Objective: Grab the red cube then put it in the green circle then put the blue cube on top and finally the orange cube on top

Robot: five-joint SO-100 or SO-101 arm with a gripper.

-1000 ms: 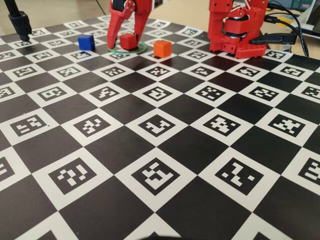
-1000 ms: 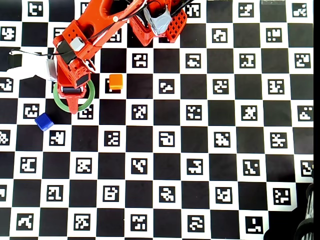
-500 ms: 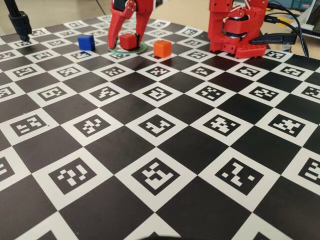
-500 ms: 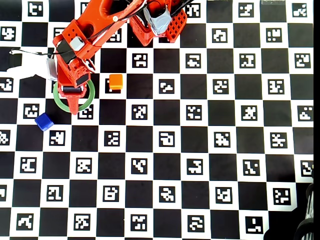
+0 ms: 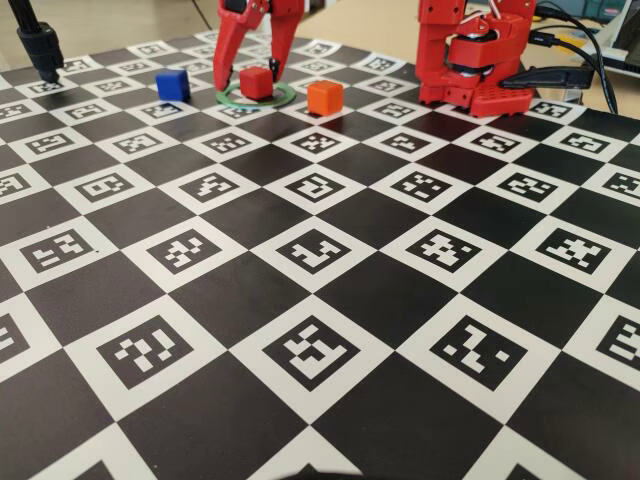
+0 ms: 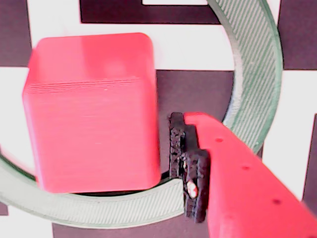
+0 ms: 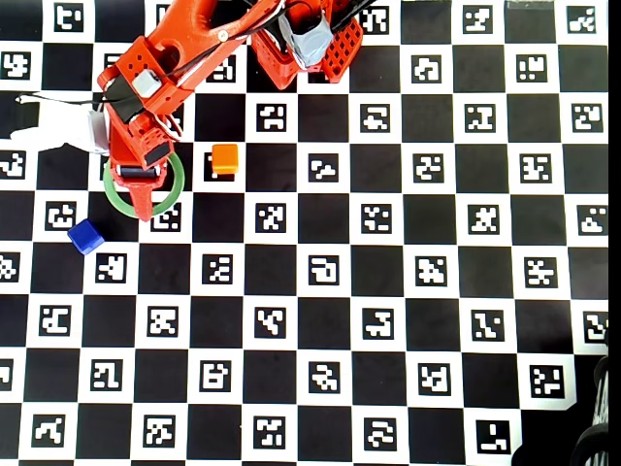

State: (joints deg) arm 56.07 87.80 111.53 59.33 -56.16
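Inside the green circle [image 5: 257,97], the red cube [image 5: 256,82] sits upright between the wide-spread claw [image 5: 247,79].

A robotics lab bench: the table [image 5: 330,330] is covered in a black-and-white checkerboard of printed coded markers, with cables [image 5: 590,60] trailing behind a red robot arm [image 5: 470,60].

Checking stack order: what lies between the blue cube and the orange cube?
In the fixed view, the red cube sits inside the green circle between the blue cube and orange cube.
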